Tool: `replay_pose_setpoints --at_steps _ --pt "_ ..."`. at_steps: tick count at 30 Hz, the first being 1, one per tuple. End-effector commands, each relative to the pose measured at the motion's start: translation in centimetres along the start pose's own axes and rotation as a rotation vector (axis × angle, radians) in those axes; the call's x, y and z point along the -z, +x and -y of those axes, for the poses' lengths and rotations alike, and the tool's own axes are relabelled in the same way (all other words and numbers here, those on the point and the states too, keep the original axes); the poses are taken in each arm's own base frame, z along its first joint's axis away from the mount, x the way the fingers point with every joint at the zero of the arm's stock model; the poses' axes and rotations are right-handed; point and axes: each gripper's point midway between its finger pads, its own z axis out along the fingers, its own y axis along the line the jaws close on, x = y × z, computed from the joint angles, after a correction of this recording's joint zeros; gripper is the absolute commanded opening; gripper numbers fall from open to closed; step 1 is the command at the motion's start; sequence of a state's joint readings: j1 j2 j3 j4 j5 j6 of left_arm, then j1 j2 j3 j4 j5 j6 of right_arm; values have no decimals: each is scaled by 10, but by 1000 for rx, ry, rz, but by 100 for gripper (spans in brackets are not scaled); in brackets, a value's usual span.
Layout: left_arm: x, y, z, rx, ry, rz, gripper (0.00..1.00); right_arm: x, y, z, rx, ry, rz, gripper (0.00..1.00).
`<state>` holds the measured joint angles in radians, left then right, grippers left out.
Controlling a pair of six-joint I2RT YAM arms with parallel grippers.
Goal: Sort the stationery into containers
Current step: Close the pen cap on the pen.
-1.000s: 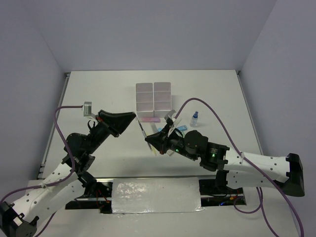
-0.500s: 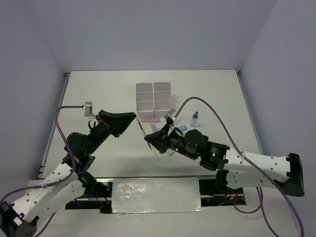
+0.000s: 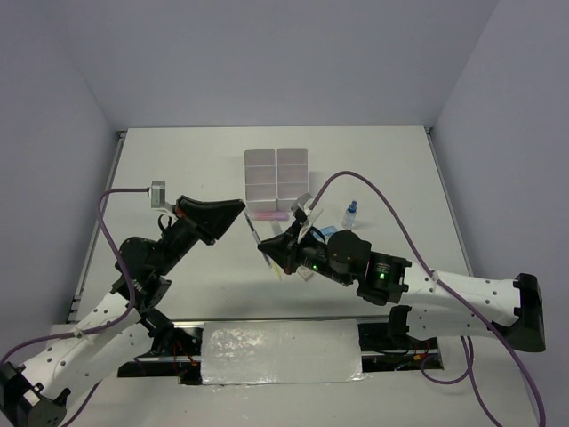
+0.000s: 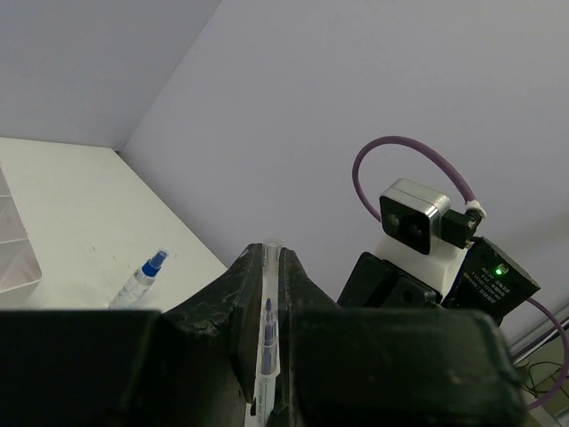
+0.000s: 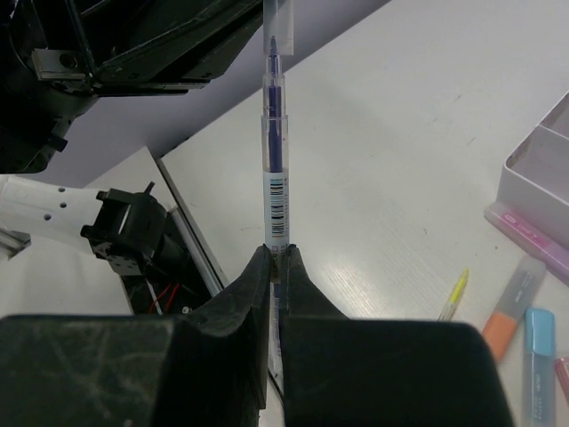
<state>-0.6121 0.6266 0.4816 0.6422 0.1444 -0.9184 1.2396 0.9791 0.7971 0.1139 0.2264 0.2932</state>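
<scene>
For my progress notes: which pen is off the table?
The clear pen, held by the left gripper and right gripper; the yellow pen lies on the table.

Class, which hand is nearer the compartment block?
Left. The left hand hovers by the compartment block's near-left corner; the right hand is farther back toward the bases.

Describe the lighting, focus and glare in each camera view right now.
Top external: even, soft light, no hard shadows, a bright sheen on the crinkled whitish sheet at the near edge. Left wrist: the left hand is dark, underexposed against the pale wall. Right wrist: the thin clear plastic pen is sharp, its barcode visible; the right hand is near-black, detail lost.
</scene>
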Motion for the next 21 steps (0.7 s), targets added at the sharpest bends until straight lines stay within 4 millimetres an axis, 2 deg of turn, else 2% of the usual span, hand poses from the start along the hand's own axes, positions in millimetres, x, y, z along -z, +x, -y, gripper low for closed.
replay_pose_setpoints --at_steps 1,9,21 --pt "-3 -10 21 -24 64 1 0 2 -45 -10 2 -5 112 0" --pt "-4 -8 20 -28 54 -16 0 5 -55 -7 22 13 132 0" --pt "-7 -4 21 -12 61 -34 0 6 -57 -7 23 11 148 0"
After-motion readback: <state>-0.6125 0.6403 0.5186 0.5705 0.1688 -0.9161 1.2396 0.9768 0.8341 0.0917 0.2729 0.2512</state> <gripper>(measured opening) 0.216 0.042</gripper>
